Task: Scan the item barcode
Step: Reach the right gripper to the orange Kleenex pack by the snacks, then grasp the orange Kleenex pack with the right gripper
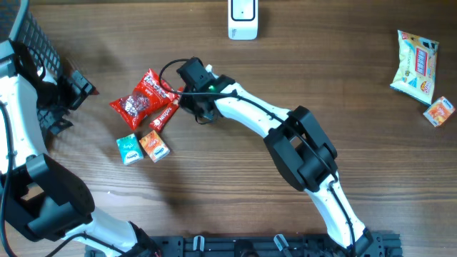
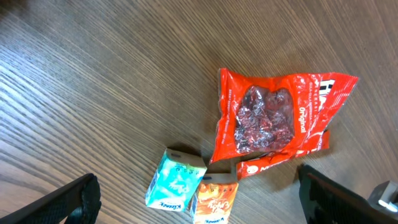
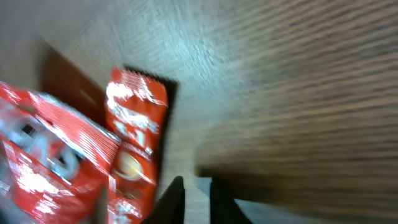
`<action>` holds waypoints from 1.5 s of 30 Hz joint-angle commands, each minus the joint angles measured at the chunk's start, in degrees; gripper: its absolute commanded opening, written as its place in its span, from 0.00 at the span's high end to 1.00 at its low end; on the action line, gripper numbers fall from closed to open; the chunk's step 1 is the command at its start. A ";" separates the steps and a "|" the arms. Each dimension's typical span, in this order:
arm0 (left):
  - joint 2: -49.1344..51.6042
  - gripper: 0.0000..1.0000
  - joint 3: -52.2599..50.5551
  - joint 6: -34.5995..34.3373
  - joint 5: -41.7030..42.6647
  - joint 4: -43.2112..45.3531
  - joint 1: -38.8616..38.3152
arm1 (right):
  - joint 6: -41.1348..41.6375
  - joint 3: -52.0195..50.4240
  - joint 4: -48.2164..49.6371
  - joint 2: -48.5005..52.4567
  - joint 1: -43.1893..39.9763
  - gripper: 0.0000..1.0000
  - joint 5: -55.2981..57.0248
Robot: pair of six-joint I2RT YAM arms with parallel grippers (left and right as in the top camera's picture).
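Since nothing sits at the scanner (image 1: 243, 19) on the middle of the tabletop's (image 1: 321, 57) far edge, the task reads as early: pick stage, no scan done.

- Right gripper (image 3: 194, 183) is down in the left half of the tabletop, just beside the slim red packet (image 1: 166, 114). Its fingers are drawn nearly together, and nothing shows between them. The wrist view is blurred, so a thin pinch can't be ruled out.
- The slim red packet lies flat on the tabletop, one end tucked under the red bag (image 1: 143, 96). It is the likely target, being nearest the right gripper, but that's a guess. It doesn't look lifted.
- Teal box (image 1: 128, 148) and orange box (image 1: 154, 145) sit side by side, just nearer the front edge than the red bag. Neither is touched.
- Yellow snack bag (image 1: 415, 66) and small orange packet (image 1: 438, 112) lie by the right edge, well apart from both arms.
- Left gripper (image 2: 198, 174) hangs to the left of the cluster, by the left edge, fingers spread wide, holding nothing.

Left to do, as judged:
1. Get a real grip on one item.
2. Lift it and carry it across to the scanner.
3. Turn the barcode toward the scanner.

No barcode is visible on any item in these views, so which face to present is unknown.
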 commanded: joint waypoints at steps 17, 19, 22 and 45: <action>-0.22 0.00 0.44 -8.07 0.33 -0.52 2.73 | -54.51 -0.83 -12.35 -11.93 13.35 0.13 -5.07; -0.22 0.00 0.44 -8.66 0.31 -1.31 3.50 | -54.03 -1.07 -10.80 -11.45 15.89 0.15 1.18; -0.22 0.00 0.44 -8.61 0.28 -2.36 3.93 | -54.03 -1.07 -8.35 -10.71 18.58 0.17 7.37; -0.22 0.00 0.44 -8.63 0.28 -2.89 3.91 | -52.15 -1.07 -3.63 -1.70 18.47 0.75 10.82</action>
